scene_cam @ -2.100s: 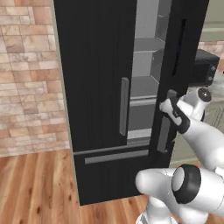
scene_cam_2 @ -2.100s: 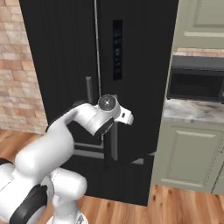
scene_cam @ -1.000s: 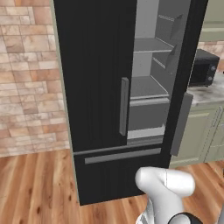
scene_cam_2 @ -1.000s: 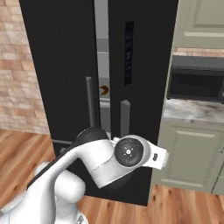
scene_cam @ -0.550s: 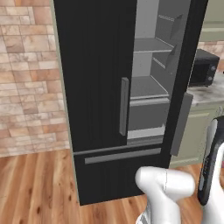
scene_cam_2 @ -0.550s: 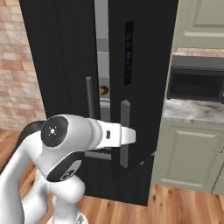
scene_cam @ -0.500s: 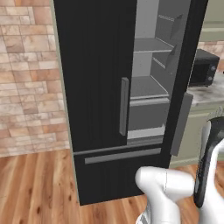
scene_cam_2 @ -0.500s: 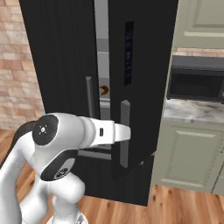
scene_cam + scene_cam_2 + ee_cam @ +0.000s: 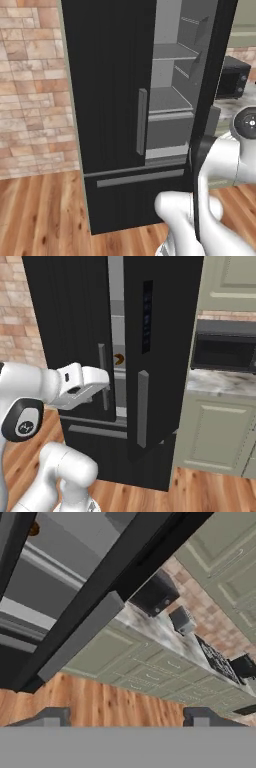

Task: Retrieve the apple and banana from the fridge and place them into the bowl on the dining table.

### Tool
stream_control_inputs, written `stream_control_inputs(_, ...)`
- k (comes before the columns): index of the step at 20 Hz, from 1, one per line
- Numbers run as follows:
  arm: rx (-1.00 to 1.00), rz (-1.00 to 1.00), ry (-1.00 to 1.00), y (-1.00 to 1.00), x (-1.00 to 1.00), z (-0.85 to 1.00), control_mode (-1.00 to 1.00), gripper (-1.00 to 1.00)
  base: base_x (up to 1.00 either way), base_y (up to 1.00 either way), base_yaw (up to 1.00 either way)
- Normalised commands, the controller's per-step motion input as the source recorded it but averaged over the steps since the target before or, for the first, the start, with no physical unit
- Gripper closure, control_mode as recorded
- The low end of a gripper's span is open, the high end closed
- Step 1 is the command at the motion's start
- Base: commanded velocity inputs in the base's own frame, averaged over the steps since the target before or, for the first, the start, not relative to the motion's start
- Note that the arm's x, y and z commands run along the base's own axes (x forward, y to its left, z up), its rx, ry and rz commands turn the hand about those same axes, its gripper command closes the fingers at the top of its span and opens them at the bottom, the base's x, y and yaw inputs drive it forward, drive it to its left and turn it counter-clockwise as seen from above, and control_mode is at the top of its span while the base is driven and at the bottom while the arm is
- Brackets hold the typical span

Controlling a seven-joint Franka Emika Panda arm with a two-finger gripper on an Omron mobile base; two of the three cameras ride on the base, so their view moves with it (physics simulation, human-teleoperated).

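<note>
The black fridge (image 9: 110,100) has its right door (image 9: 160,331) swung partly open, so pale grey shelves (image 9: 170,100) show inside. Through the gap between the doors the orange-brown banana (image 9: 120,359) lies on a shelf; the hand view catches it at the top left corner (image 9: 33,529). My gripper (image 9: 105,383) hovers in front of the fridge, facing the open right door's edge and handle, touching nothing. In the hand view the gripper (image 9: 125,716) is open, its fingertips (image 9: 50,714) wide apart with only floor between them. The apple, the bowl and the dining table are out of view.
The open door's edge and long grey handle (image 9: 80,637) cross the hand view diagonally. A black microwave (image 9: 225,353) sits on the marbled wall counter (image 9: 220,381) over sage cabinets (image 9: 215,431) to the right. A brick wall (image 9: 30,90) stands left of the fridge, with wood floor (image 9: 45,215) below.
The arm has swung across to the left in front of the fridge, bringing the hand away from the right door's handle. The jaws have gone from shut to open. The door stays ajar.
</note>
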Motion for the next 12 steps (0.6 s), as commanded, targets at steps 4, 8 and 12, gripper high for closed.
stream_control_inputs(4,-0.29,0.00,0.27,0.16,0.19,0.00,-1.00,-1.00,0.00,0.00,0.00)
stream_control_inputs(8,-0.24,0.00,0.20,0.23,0.46,-0.08,-1.00,-1.00,0.00,0.00,0.00)
stream_control_inputs(12,-0.12,0.00,0.04,0.35,0.67,-0.20,-1.00,-1.00,0.00,0.00,0.00)
